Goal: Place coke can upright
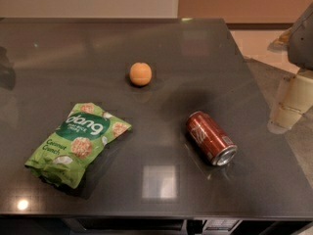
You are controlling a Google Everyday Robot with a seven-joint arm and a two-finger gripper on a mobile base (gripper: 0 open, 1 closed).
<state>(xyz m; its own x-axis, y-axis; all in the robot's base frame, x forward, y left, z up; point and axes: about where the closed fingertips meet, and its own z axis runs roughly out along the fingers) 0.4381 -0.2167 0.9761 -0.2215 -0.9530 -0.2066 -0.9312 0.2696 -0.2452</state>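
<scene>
The coke can (211, 137) lies on its side on the dark table (161, 58), right of centre. Its silver end faces the front right and its red body points back left. My gripper (287, 106) is at the right edge of the view, beyond the table's right edge, to the right of the can and apart from it. It holds nothing that I can see.
An orange (140, 74) sits near the middle of the table, behind and left of the can. A green snack bag (77, 142) lies at the front left. The table's front edge runs along the bottom, and light floor (254, 43) shows at the back right.
</scene>
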